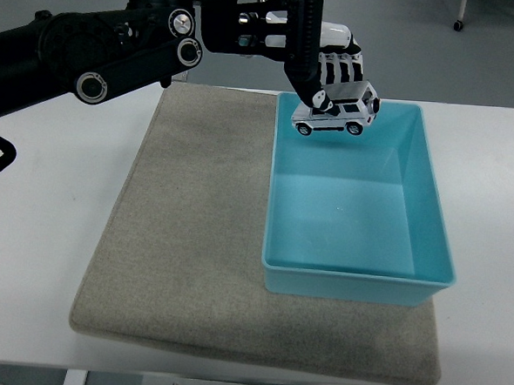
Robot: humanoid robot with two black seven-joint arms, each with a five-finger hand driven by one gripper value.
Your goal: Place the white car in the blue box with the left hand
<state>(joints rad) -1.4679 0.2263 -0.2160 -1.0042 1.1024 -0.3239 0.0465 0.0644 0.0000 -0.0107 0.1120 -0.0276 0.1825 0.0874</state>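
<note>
My left hand (334, 75) comes in from the left on a long black arm and is shut on the white car (336, 117). The car is a small white toy with dark windows and black wheels, held level in the air. It hangs over the far left part of the blue box (430, 212), above the rim and not touching it. The box is a light blue rectangular bin, open on top and with nothing inside. My right hand does not show.
A beige mat (184, 240) covers the middle of the white table (47, 197), and the box stands on its right side. Grey floor lies beyond the table's far edge.
</note>
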